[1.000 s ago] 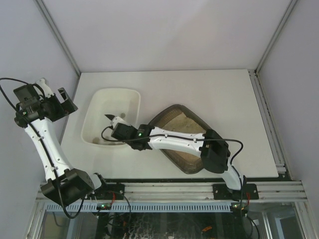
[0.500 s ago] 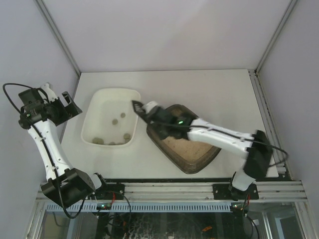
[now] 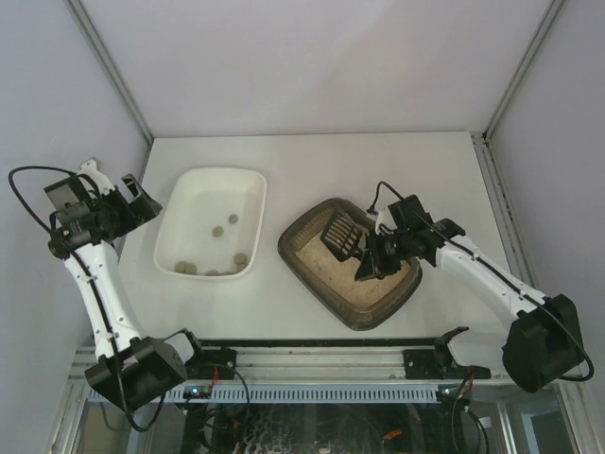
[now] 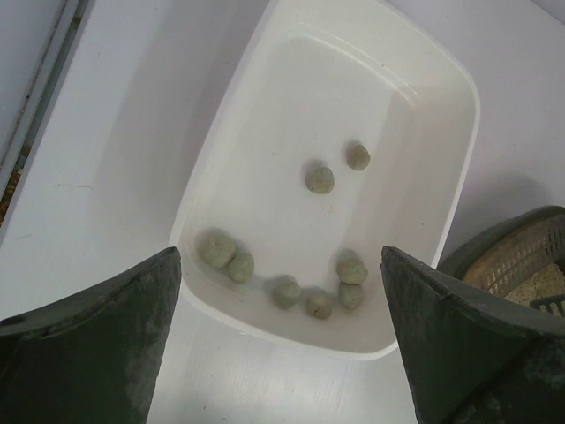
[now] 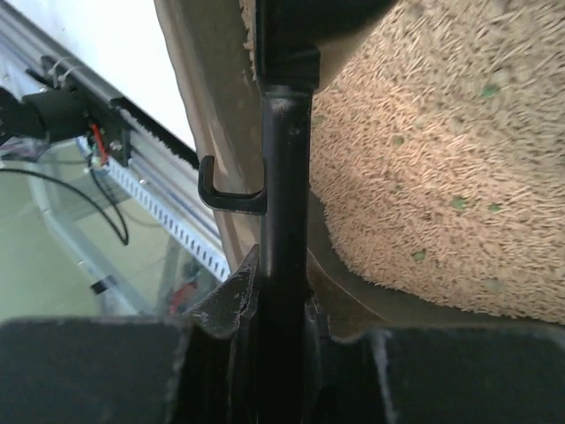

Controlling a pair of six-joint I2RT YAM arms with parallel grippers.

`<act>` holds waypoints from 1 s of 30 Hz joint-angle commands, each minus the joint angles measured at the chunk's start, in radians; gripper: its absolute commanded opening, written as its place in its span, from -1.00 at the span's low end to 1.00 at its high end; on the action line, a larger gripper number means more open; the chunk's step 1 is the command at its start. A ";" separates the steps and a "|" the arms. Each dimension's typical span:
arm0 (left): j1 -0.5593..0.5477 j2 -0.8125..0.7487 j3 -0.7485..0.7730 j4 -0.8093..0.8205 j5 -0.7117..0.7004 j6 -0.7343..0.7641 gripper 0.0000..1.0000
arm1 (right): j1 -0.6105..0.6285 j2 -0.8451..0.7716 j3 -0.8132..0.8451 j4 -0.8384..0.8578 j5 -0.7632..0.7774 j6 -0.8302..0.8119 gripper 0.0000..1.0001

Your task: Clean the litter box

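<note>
1. A dark brown litter box (image 3: 295, 263) filled with pale sand (image 3: 331, 282) sits at an angle, right of centre on a white table (image 3: 397, 170).
2. The right gripper (image 3: 371, 263) is clamped tight on the handle of a black slotted scoop (image 3: 342, 236). The scoop's head is over the sand in the far part of the box.
3. A white tray (image 3: 180, 227) lies just left of the box and holds several grey-green clumps (image 3: 218, 230).
4. The left gripper (image 3: 132, 197) hangs at the tray's left side, its fingers spread wide and holding nothing.
</note>
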 commanded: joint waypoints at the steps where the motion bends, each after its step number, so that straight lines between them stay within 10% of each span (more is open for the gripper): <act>1: -0.016 -0.007 -0.026 0.050 0.022 -0.024 0.96 | -0.018 0.027 -0.001 0.027 -0.177 0.037 -1.00; 11: -0.024 -0.006 -0.042 0.058 0.019 -0.015 0.96 | -0.043 0.105 -0.034 0.019 -0.210 0.049 -1.00; 21: -0.030 -0.013 -0.050 0.073 0.030 -0.020 0.96 | -0.050 0.082 -0.035 -0.007 -0.034 0.031 -0.10; 24: -0.031 -0.017 -0.050 0.072 0.026 -0.017 0.95 | -0.046 0.070 -0.021 -0.023 0.005 0.032 0.97; 30: -0.034 -0.021 -0.061 0.079 0.038 -0.021 0.96 | 0.026 -0.022 0.129 -0.141 0.239 0.021 1.00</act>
